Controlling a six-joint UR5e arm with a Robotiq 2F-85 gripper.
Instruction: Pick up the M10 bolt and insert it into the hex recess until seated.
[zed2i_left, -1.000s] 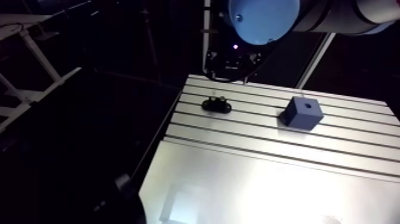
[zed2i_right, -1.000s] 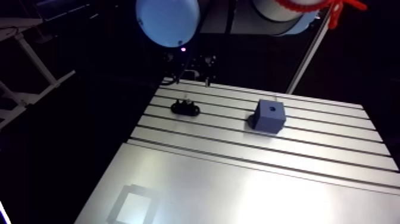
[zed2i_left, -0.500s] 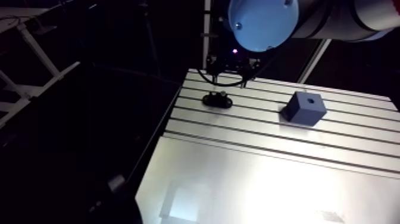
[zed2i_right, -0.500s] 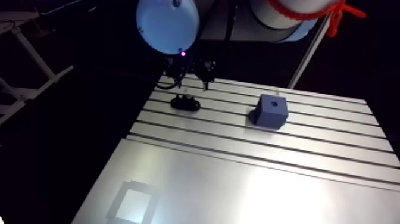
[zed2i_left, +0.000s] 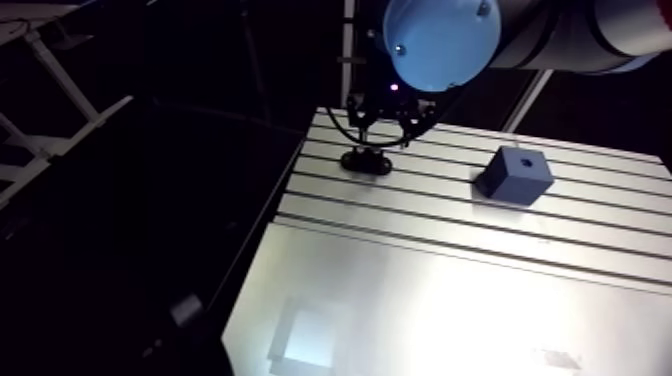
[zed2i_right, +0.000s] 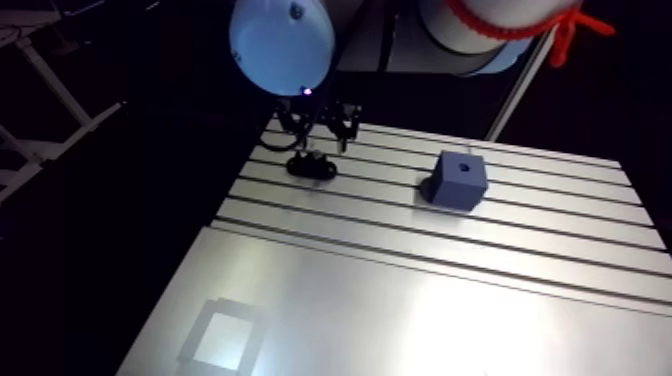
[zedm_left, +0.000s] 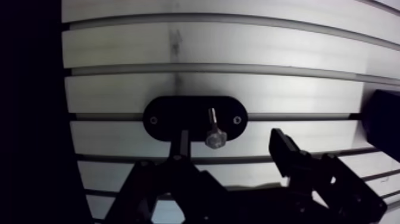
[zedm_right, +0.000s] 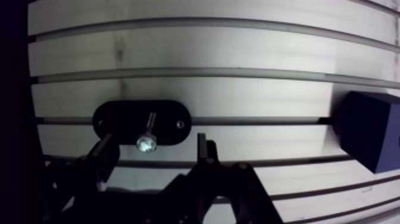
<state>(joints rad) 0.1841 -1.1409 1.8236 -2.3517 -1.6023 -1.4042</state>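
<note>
The M10 bolt (zedm_right: 147, 138) stands head-up in a black oval holder (zedm_right: 119, 122). In the arm view this is at the upper middle of the frame, near the left edge of the table (zed2i_right: 400, 300). The gripper (zedm_right: 155, 150) hangs just above the bolt, its fingers (zedm_right: 106, 154) spread wide on either side of the bolt head, touching and holding nothing. The blue block (zed2i_right: 460, 182) with its recess sits well apart, to the right.

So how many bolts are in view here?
1. The bolt stands in the black holder, between the fingers of the open gripper. No other shows on the table.
</note>
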